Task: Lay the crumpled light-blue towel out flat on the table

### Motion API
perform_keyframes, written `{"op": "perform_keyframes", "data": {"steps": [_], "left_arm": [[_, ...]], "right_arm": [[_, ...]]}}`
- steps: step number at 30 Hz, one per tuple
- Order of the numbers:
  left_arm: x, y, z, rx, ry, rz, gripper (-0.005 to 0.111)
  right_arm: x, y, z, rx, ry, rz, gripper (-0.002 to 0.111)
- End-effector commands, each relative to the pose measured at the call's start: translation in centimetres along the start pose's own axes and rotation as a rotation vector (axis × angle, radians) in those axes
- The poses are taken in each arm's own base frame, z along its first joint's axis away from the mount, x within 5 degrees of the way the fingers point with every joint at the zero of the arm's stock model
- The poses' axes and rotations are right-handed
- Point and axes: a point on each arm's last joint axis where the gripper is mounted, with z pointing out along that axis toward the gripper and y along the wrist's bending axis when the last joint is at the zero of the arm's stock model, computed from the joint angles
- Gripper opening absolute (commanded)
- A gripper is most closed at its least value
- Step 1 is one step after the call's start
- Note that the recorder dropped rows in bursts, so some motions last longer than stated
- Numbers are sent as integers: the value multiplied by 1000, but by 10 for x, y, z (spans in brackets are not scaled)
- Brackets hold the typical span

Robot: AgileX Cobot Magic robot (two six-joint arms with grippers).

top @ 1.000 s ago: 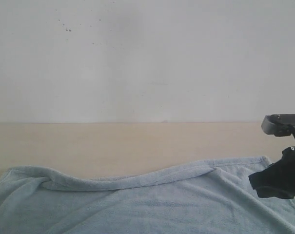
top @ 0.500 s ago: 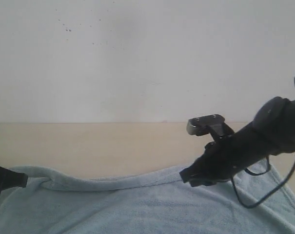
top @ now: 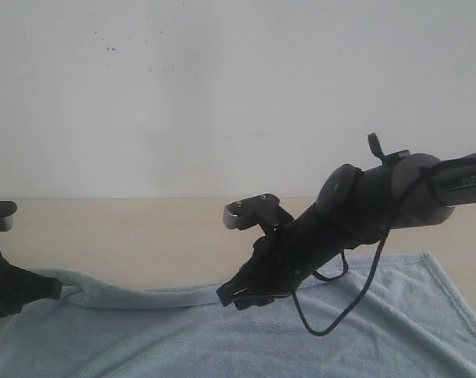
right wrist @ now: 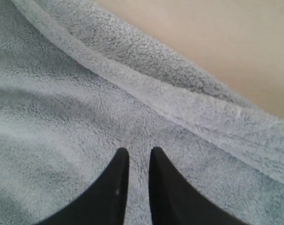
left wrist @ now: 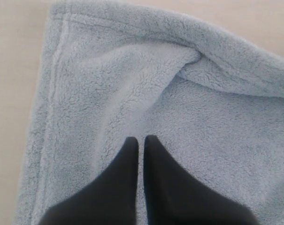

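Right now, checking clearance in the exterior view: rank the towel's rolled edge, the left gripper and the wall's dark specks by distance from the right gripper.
1. The towel's rolled edge, right beside the right gripper.
2. The left gripper, far left.
3. The dark specks, high on the wall.

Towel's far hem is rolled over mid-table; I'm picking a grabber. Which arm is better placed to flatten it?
Probably right: the right gripper hangs just short of the rolled hem; the left gripper sits over the towel near its left corner.
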Motion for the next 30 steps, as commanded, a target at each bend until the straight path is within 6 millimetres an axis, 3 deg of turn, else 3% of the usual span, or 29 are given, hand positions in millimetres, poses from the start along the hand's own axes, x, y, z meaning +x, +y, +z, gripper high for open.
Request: {"op": "perform_keyframes", "data": {"steps": [1, 5, 12, 18, 20, 23, 25, 30], "left_arm": [[-3, -1, 0, 5, -10, -5, 4], [-3, -1, 0, 5, -10, -5, 4], [-3, -2, 0, 13, -9, -27, 4], [-2, -2, 0, 18, -6, -50, 4], [-2, -2, 0, 16, -2, -50, 4], [-2, -2, 0, 16, -2, -50, 4], [-2, -2, 0, 16, -2, -50, 4], [-5, -4, 0, 34, -31, -54, 4]], "right_arm": [[0, 1, 8, 15, -7, -18, 16], [4, -5, 23, 23, 9, -6, 16], [-24, -14, 43, 2, -34, 35, 16], [-48, -21, 45, 44, -110, -6, 16], [-63, -25, 43, 76, -159, -21, 16], [-92, -33, 26, 107, -246, 0, 16], [-101, -33, 15, 76, -239, 0, 16], [-91, -11, 13, -84, -49, -74, 16]]}}
